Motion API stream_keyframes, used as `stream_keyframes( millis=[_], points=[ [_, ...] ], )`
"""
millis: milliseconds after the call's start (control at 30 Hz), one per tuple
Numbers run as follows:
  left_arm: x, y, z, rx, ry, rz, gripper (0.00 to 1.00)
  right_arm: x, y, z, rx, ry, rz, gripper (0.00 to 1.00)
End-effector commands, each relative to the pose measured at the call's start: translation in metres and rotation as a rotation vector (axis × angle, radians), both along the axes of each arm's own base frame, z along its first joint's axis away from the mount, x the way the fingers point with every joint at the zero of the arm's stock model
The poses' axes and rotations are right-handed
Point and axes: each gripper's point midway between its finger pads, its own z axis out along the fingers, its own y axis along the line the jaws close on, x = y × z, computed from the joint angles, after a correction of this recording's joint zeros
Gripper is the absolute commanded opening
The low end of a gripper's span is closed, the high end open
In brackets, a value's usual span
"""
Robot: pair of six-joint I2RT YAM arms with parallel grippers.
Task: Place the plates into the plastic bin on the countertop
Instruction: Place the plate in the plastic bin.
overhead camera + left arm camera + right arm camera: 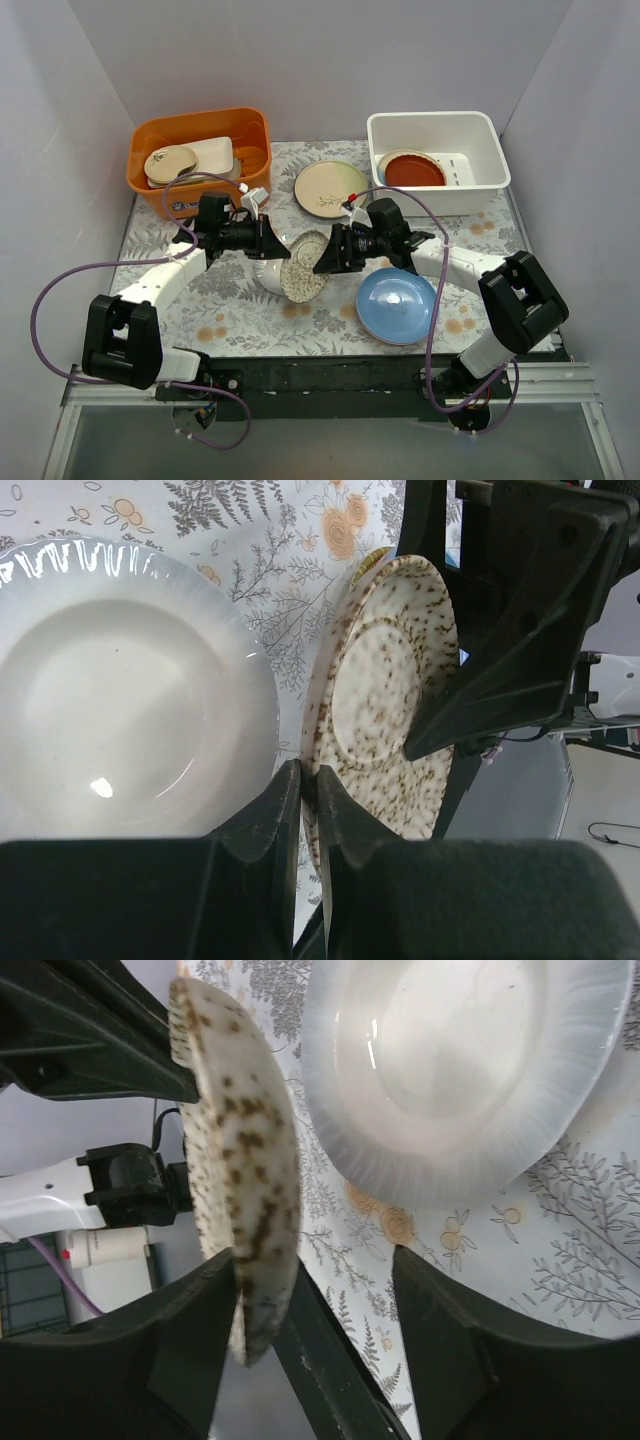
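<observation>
Speckled cream plate stands on edge, rim pinched by the left gripper; white ribbed plate lies flat beside it; blue plate and leaf-sprig plate lie flat on the countertop; dark red plate rests in the white bin.

The left arm and the right arm are built alike, with smooth white plastic shells on the long links and chunky matte black housings at the joints. A thin mauve cable loops out from each arm in a wide curve, running from the near end up to the wrist. Both bases are fixed to a flat black mounting bar at the near side. Beside each wrist sits a small white module; the one on the right arm carries a red mark. The left tool has two broad matte black fingers with rounded, wedge-shaped tips. The right tool has the same thick black fingers.
</observation>
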Motion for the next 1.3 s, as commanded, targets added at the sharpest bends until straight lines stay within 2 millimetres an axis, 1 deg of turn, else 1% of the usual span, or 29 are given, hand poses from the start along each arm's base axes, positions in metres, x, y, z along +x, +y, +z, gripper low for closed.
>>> stream_keyframes(
  millis=[0, 33, 67, 133, 167, 200, 233, 267, 367, 567, 600, 667, 700, 800, 833, 867, 900, 933, 1033, 1067, 1133, 1167, 1200, 1233, 1267],
  points=[
    [-0.0131, -0.0111, 0.0279, -0.079, -0.077, -0.093, 0.00, 0.0028, 0.0080, 0.0084, 0.051, -0.027, 0.019, 0.63],
    [-0.0132, -0.0114, 0.0277, -0.077, -0.078, -0.094, 0.00, 0.0026, 0.0083, 0.0091, 0.055, -0.025, 0.020, 0.59],
    [-0.0134, -0.0115, 0.0279, -0.079, -0.077, -0.094, 0.00, 0.0013, 0.0084, 0.0077, 0.057, -0.019, 0.023, 0.49],
    [-0.0141, -0.0124, 0.0275, -0.079, -0.077, -0.099, 0.00, 0.0015, 0.0091, 0.0095, 0.067, -0.022, 0.024, 0.42],
    [-0.0137, -0.0122, 0.0273, -0.077, -0.078, -0.097, 0.00, 0.0017, 0.0089, 0.0100, 0.069, -0.021, 0.024, 0.33],
    [-0.0147, -0.0124, 0.0266, -0.076, -0.076, -0.099, 0.00, 0.0002, 0.0088, 0.0076, 0.066, -0.014, 0.026, 0.27],
    [-0.0146, -0.0124, 0.0269, -0.076, -0.078, -0.099, 0.00, 0.0005, 0.0093, 0.0092, 0.070, -0.019, 0.027, 0.23],
    [-0.0140, -0.0126, 0.0263, -0.073, -0.078, -0.097, 0.00, -0.0005, 0.0092, 0.0084, 0.072, -0.015, 0.031, 0.13],
    [-0.0133, -0.0121, 0.0265, -0.070, -0.084, -0.093, 0.00, -0.0013, 0.0093, 0.0087, 0.075, -0.013, 0.034, 0.01],
    [-0.0114, -0.0114, 0.0249, -0.057, -0.084, -0.083, 0.00, -0.0029, 0.0084, 0.0060, 0.071, -0.008, 0.038, 0.01],
    [-0.0109, -0.0112, 0.0250, -0.055, -0.086, -0.081, 0.04, -0.0024, 0.0087, 0.0068, 0.073, -0.011, 0.038, 0.01],
    [-0.0101, -0.0106, 0.0237, -0.052, -0.081, -0.077, 0.05, -0.0031, 0.0084, 0.0061, 0.072, -0.008, 0.039, 0.01],
    [-0.0102, -0.0107, 0.0232, -0.049, -0.083, -0.077, 0.12, -0.0031, 0.0084, 0.0066, 0.073, -0.010, 0.040, 0.01],
    [-0.0095, -0.0100, 0.0230, -0.046, -0.084, -0.074, 0.20, -0.0038, 0.0081, 0.0060, 0.072, -0.007, 0.041, 0.01],
    [-0.0095, -0.0098, 0.0231, -0.045, -0.086, -0.074, 0.30, -0.0039, 0.0082, 0.0063, 0.073, -0.008, 0.042, 0.01],
    [-0.0092, -0.0097, 0.0233, -0.044, -0.086, -0.073, 0.36, -0.0039, 0.0082, 0.0069, 0.074, -0.009, 0.042, 0.01],
    [-0.0088, -0.0094, 0.0238, -0.041, -0.091, -0.072, 0.39, -0.0040, 0.0081, 0.0080, 0.076, -0.012, 0.042, 0.01],
    [-0.0086, -0.0090, 0.0235, -0.038, -0.091, -0.069, 0.48, -0.0042, 0.0080, 0.0078, 0.075, -0.011, 0.042, 0.01],
    [-0.0084, -0.0081, 0.0242, -0.033, -0.100, -0.064, 0.59, -0.0042, 0.0080, 0.0084, 0.075, -0.012, 0.043, 0.01],
    [-0.0080, -0.0079, 0.0249, -0.032, -0.106, -0.063, 0.66, -0.0041, 0.0079, 0.0084, 0.075, -0.013, 0.043, 0.01],
    [-0.0082, -0.0078, 0.0253, -0.029, -0.111, -0.061, 0.72, -0.0044, 0.0077, 0.0078, 0.074, -0.012, 0.043, 0.01],
    [-0.0071, -0.0068, 0.0260, -0.026, -0.115, -0.053, 0.83, -0.0041, 0.0079, 0.0084, 0.075, -0.013, 0.043, 0.01],
    [-0.0067, -0.0062, 0.0253, -0.022, -0.116, -0.049, 0.87, -0.0046, 0.0076, 0.0076, 0.073, -0.011, 0.043, 0.01],
    [-0.0062, -0.0057, 0.0266, -0.020, -0.123, -0.044, 0.97, -0.0046, 0.0076, 0.0076, 0.073, -0.011, 0.043, 0.01],
    [-0.0061, -0.0057, 0.0272, -0.018, -0.125, -0.041, 0.98, -0.0046, 0.0076, 0.0076, 0.073, -0.011, 0.043, 0.01]
  ],
)
